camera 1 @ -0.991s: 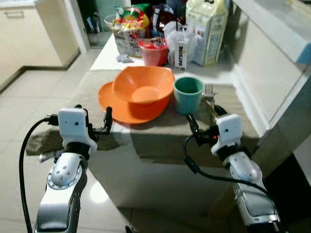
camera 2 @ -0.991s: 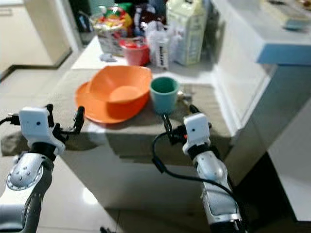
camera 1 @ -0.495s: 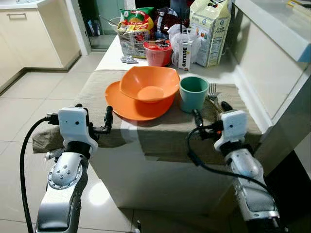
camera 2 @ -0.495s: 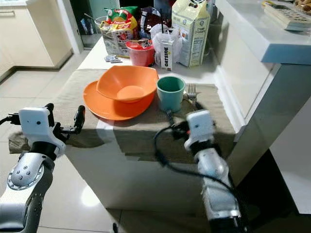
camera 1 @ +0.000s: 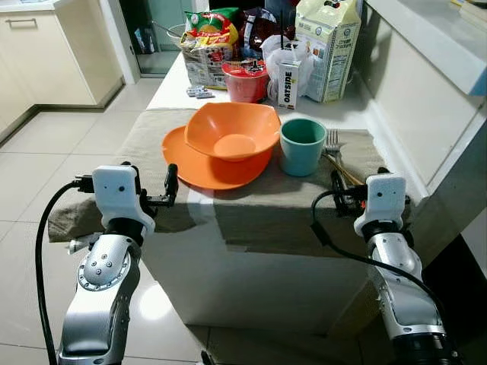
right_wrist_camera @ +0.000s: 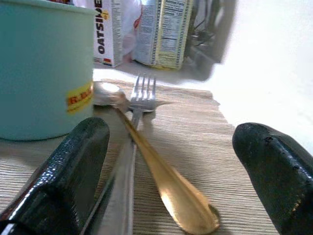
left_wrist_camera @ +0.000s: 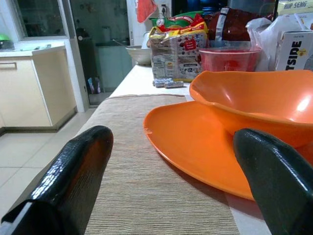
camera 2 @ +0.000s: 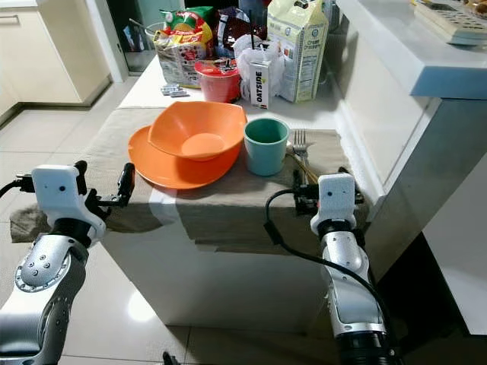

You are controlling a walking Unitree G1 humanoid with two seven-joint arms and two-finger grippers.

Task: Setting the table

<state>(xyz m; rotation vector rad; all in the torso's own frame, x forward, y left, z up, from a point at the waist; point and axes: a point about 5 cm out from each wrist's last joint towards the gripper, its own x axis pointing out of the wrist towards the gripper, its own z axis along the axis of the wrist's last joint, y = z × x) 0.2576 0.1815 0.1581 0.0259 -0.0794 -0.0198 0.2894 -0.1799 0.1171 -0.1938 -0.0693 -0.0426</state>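
An orange bowl [camera 1: 232,133] sits in an orange plate [camera 1: 183,161] on a khaki placemat [camera 1: 266,205]. A teal cup [camera 1: 302,146] stands just right of them. Right of the cup lie a silver fork [right_wrist_camera: 142,93] and a gold-handled spoon [right_wrist_camera: 166,191], crossing each other. My right gripper [right_wrist_camera: 171,137] is open at the table's near right edge, its fingers either side of the cutlery handles, touching nothing. My left gripper [camera 1: 148,176] is open at the placemat's near left, facing the plate [left_wrist_camera: 195,147] with a gap between.
Groceries crowd the back of the table: a pack of cream crackers, an Oatside carton [camera 1: 288,76], a red noodle cup [camera 1: 245,80] and a snack bag [camera 1: 209,46]. A white counter [camera 1: 426,84] rises close on the right. Tiled floor [camera 1: 46,152] lies to the left.
My right gripper has moved right and forward, up to the handles of the fork and spoon. The left arm has held still. The camera has shifted slightly.
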